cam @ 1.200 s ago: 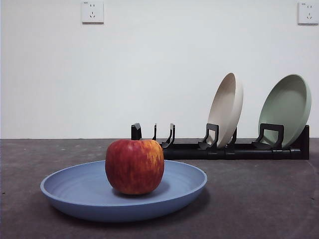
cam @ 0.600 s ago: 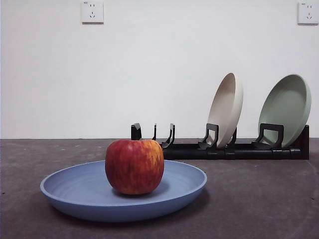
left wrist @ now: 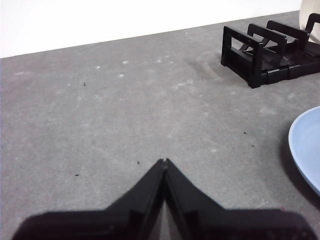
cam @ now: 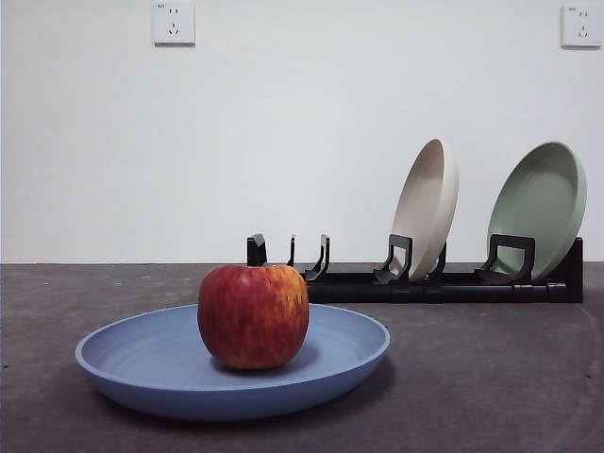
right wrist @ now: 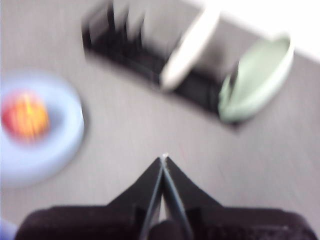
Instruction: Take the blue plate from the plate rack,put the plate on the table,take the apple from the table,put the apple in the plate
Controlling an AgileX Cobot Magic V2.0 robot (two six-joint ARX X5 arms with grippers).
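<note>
Red apple (cam: 253, 316) sits upright in flat blue plate (cam: 142, 363).

No readable text, label, brand, number or sign found in any view. Small dark marks seen on two white wall sockets (cam: 174, 23) (cam: 580, 25) in front view, too small to be read. Nothing printed seen on blue plate (cam: 142, 363), apple (cam: 253, 315), plate rack (cam: 415, 281). Right wrist view too blurred for any lettering.
</note>
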